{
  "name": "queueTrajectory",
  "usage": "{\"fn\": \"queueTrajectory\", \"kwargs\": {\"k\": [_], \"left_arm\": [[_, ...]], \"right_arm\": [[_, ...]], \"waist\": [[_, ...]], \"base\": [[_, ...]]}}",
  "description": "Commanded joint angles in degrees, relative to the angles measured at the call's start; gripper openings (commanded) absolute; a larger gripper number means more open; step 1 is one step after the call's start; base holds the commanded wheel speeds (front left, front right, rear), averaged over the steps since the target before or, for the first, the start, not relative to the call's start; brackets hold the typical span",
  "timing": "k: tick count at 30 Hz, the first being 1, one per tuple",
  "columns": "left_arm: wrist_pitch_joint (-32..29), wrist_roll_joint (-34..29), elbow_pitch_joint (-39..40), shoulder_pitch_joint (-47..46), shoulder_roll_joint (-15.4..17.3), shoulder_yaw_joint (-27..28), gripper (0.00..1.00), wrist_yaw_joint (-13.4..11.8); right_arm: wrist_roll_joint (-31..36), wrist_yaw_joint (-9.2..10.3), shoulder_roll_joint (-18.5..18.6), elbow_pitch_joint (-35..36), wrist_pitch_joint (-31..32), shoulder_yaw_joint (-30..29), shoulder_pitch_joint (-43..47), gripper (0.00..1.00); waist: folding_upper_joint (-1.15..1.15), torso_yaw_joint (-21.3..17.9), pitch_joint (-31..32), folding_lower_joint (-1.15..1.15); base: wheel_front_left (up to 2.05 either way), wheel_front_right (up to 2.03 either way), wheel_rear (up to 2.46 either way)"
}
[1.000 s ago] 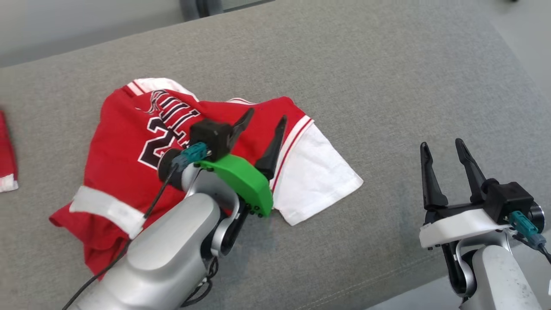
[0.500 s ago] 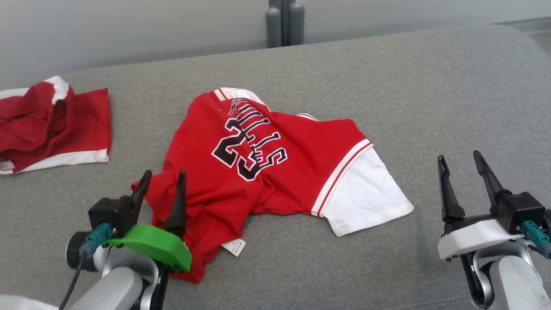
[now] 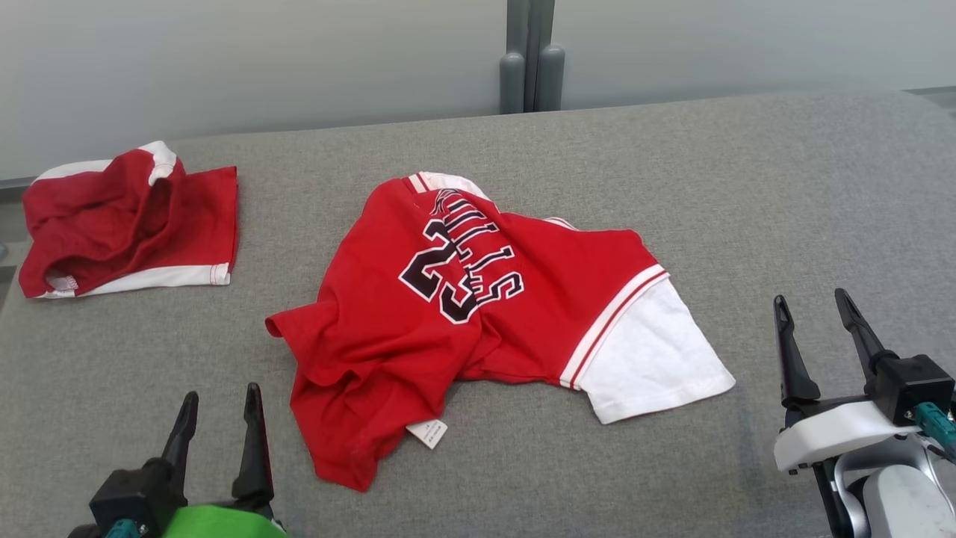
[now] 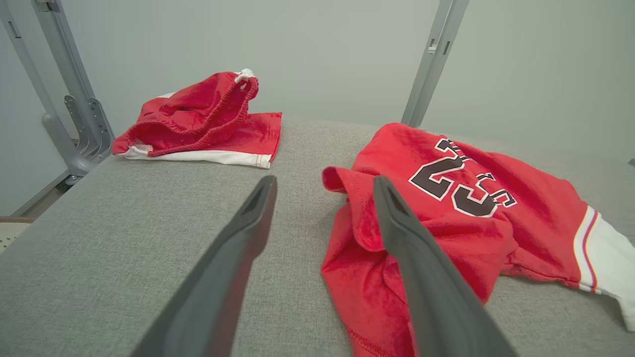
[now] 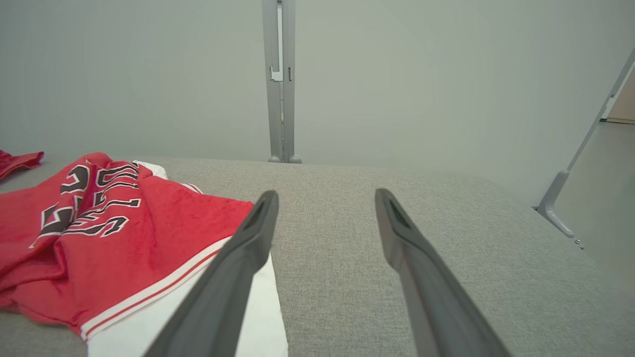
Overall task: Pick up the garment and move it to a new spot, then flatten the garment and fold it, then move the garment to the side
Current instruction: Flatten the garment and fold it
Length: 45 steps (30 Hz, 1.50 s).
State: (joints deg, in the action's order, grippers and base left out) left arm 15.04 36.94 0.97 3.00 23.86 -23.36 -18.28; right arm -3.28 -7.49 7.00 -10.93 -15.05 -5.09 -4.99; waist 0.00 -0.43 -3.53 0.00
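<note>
Nearest me, the left gripper (image 3: 222, 394) sits low at lower left. Its fingers are spread with nothing between them, over bare grey surface (image 3: 134, 359) and just short of the jersey (image 3: 463, 314). In its wrist view the right finger overlaps the bunched near-left folds; I can't tell if it touches. The right gripper (image 3: 810, 297) is at lower right, fingers apart too and empty. It's off the cloth, just right of the sleeve (image 3: 657, 359).

The jersey lies mid-surface, between the two grippers and a bit further out. It's rumpled, not flat. It's red, with the 23 and the lettering face up at an angle. The near-left part is bunched, and a small white label (image 3: 428, 432) pokes out at the near hem. The sleeve is white with a red-white stripe band and lies spread toward the right.

Further out on the left are red shorts (image 3: 127, 217) with white trim, crumpled. They're well apart from the jersey, near the far-left edge. Behind everything a grey post (image 3: 530, 60) stands against a pale wall (image 3: 261, 67).
</note>
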Motion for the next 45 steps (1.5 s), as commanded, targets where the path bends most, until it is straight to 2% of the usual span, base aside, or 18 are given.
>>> {"fn": "queueTrajectory", "kwargs": {"k": [1,6,17,23,32,45], "left_arm": [[0.2,-1.1,-0.1,1.6,-0.4,1.0,1.00,0.4],[0.2,-5.9,-0.4,6.4,-2.7,5.9,1.00,3.6],[0.2,-13.2,-5.5,8.9,-9.5,15.3,1.00,16.2],[0.2,-16.6,-7.7,8.2,-12.0,20.9,1.00,20.8],[0.2,-20.4,-8.3,8.3,-15.2,25.2,1.00,23.7],[0.2,-22.6,-9.6,7.5,-17.4,26.9,1.00,25.6]], "right_arm": [[0.4,-0.01,0.2,-0.2,-0.2,-0.2,0.7,1.00],[0.3,-0.01,0.2,-1.3,-0.2,-0.8,1.8,1.00],[0.0,-0.01,-0.9,-3.4,-0.2,-0.3,3.8,1.00],[-0.4,-0.01,-1.0,-4.4,-0.2,0.6,3.3,1.00],[-0.3,-0.01,-1.4,-4.5,-0.2,0.9,3.0,1.00],[-0.6,-0.01,-1.6,-4.1,-0.2,1.1,2.5,1.00]], "waist": [[0.00,-0.1,0.5,0.00],[0.00,-0.3,1.9,0.00],[0.00,-0.1,2.7,0.00],[0.00,-0.6,2.9,0.00],[0.00,-1.3,3.2,0.00],[0.00,-1.0,2.5,0.00]], "base": [[0.00,0.00,0.00],[0.00,0.00,0.00],[0.00,0.00,0.00],[0.00,0.00,0.00],[0.00,0.00,0.00],[0.00,0.00,0.00]]}}
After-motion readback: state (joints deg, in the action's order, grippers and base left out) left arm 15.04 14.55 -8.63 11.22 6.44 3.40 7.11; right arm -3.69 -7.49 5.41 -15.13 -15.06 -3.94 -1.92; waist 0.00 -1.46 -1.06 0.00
